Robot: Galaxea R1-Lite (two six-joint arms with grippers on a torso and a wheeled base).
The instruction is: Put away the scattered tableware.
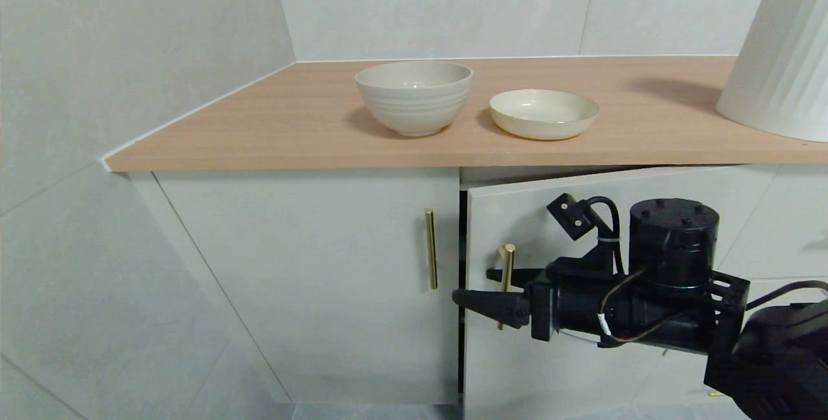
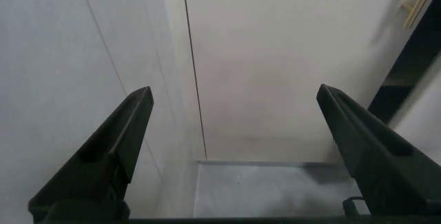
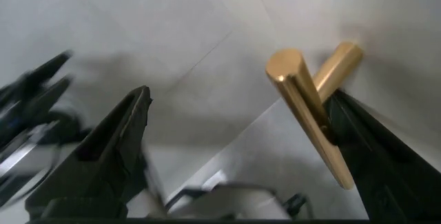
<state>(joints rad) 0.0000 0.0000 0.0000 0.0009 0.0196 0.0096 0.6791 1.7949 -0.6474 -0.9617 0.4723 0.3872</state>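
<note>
A deep ribbed cream ceramic bowl (image 1: 414, 96) and a shallow cream dish (image 1: 543, 112) stood upright, mouths up, side by side but apart on the wooden countertop (image 1: 291, 129). Both were round, so neither pointed any way. They sat above the right gripper (image 1: 473, 285) and well apart from it. That arm lay level, reaching in from the right, its fingers spread either side of the upright brass bar handle (image 1: 509, 255) of the right white cabinet door (image 1: 517, 368) — which stood slightly ajar. The left gripper (image 2: 234, 100) was spread wide too, facing a pale panel.
</note>
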